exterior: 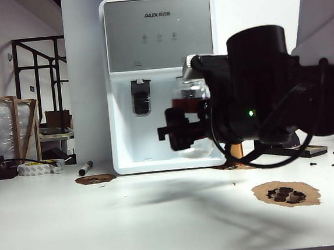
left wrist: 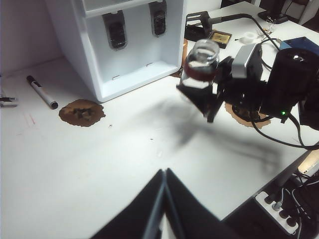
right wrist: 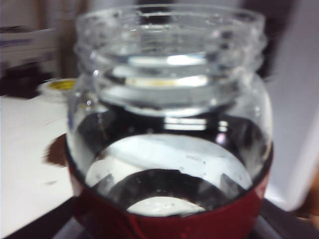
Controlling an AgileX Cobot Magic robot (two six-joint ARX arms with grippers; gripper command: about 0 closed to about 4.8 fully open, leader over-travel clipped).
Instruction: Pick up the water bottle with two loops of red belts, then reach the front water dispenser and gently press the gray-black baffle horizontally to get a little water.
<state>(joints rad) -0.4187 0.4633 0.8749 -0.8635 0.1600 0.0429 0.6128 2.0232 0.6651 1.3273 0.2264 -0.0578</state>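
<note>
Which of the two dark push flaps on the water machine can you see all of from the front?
The left flap, the gray-black baffle. The right flap shows only in the left wrist view; from the front, the water bottle in the right gripper hides it.

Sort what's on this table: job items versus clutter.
Job: water bottle held in right gripper; water dispenser; gray-black baffle.
Clutter: marker pen, tape roll, soldering iron stand, shut, idle left gripper.
</note>
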